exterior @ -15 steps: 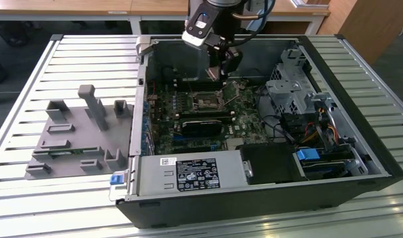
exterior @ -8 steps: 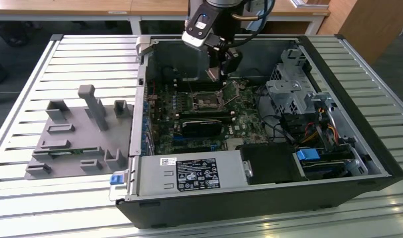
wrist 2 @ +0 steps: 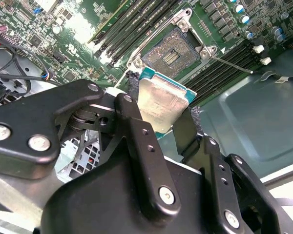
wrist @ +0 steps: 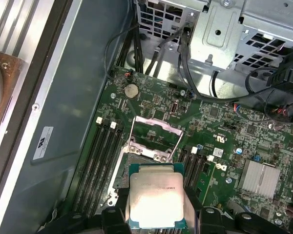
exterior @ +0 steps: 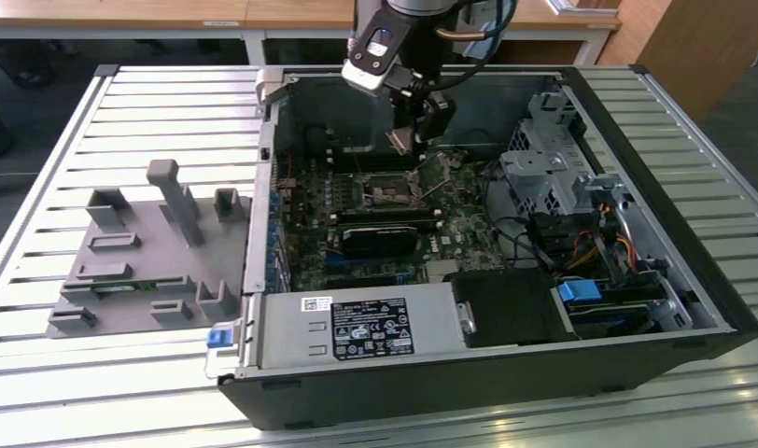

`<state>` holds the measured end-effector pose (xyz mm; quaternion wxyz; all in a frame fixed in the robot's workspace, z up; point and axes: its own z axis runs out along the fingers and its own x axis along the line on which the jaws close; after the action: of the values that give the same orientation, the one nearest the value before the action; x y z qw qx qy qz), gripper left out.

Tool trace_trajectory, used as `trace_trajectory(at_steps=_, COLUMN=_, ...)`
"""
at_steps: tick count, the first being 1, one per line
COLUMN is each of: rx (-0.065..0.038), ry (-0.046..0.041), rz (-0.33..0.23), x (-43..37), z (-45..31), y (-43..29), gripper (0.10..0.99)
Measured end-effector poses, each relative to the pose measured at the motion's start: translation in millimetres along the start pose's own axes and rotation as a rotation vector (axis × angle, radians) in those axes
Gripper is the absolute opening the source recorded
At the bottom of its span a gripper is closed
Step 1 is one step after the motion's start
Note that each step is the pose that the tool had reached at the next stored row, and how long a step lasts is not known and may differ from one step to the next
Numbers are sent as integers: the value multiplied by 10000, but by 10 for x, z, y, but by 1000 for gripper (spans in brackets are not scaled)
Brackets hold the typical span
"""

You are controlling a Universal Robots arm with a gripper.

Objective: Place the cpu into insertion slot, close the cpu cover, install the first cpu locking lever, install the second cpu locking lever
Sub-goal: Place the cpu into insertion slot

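Slatted metal table (exterior: 167, 103) carries an open black computer case (exterior: 479, 392), seen from above in the exterior view. Everything below is placed from the insertion slot (exterior: 389, 191), a small square socket in the middle of the green motherboard (exterior: 307, 224).

Nearest the exterior camera, well in front of the insertion slot, a grey power supply (exterior: 354, 329) lies along the case's front wall. A long black card (exterior: 379, 241) sits just in front of the slot. Well to the exterior view's left of the slot, outside the case, a grey moulded fixture (exterior: 130, 271) rests on the table. To the exterior view's right of the slot stands a silver drive cage (exterior: 547, 177).

Directly over the slot's far edge hangs the gripper (exterior: 411, 140). In both wrist views its two black fingers (wrist 2: 136, 122) are pinched on opposite edges of the cpu (wrist 2: 161, 102) (wrist: 156, 197), silver top facing the cameras. The cpu is held close above the slot (wrist 2: 168, 56) but apart from it, and the socket's dark contact field lies bare.

In the first wrist view the cpu cover (wrist: 154, 122) stands raised on the slot's far side. A thin metal lever (wrist 2: 232, 65) juts free beside the slot, and long black memory slots (wrist 2: 136, 24) flank it.

Beyond the case, wooden desks (exterior: 167, 11) cross the background.
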<state>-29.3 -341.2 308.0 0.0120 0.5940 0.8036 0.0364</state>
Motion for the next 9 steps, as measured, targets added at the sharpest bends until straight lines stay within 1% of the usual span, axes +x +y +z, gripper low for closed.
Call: trace_trajectory(at_steps=9, rx=13, ry=-3, rz=102, x=0, z=40, y=-4, gripper=529)
